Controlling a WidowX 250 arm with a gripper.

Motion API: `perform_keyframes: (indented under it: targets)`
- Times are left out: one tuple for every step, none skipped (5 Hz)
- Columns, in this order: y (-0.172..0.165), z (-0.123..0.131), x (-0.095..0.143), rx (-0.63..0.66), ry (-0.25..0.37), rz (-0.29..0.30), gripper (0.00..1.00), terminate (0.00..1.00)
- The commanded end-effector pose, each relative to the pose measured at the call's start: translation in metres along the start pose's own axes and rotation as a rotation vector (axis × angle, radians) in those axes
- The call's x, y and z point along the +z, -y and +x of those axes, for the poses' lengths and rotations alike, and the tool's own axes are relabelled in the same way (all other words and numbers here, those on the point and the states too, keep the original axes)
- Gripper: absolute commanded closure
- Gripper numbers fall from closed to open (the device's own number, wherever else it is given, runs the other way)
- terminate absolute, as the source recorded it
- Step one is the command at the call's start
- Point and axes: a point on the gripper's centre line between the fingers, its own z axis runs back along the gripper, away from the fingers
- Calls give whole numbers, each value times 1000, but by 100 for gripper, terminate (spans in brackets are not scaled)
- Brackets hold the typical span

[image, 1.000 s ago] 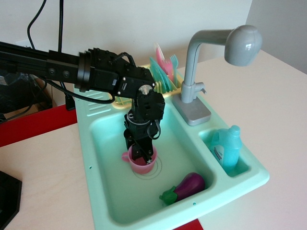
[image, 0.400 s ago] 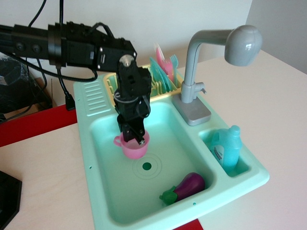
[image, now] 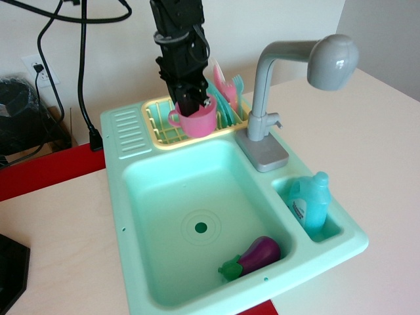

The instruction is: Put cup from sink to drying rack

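Note:
My gripper (image: 190, 105) is shut on the rim of the pink cup (image: 195, 121) and holds it upright over the pale-yellow drying rack (image: 161, 125) at the back of the mint-green sink (image: 131, 177). The cup's handle points left. I cannot tell whether the cup's base touches the rack bars. The arm comes down from the top of the frame. The basin with its round drain (image: 201, 228) holds no cup.
A purple toy eggplant (image: 252, 256) lies in the basin's front right corner. Pink and teal plates and a fork (image: 226, 95) stand in the rack's right part. A grey faucet (image: 289, 79) rises on the right. A blue bottle (image: 308, 202) sits in the side compartment.
The gripper has lifted the cup out of the basin and carried it up and back to over the drying rack. The drain is now uncovered.

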Motion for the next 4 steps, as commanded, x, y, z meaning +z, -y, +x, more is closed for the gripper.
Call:
perform_keyframes:
  targets:
    - [-45, 31, 13, 86, 51, 24, 100, 0]
    - [-63, 35, -13, 113, 7, 64, 100, 0]
    - [-66, 30, -38, 113, -36, 85, 100, 0]
    - [-59, 23, -58, 100, -75, 98, 100, 0]
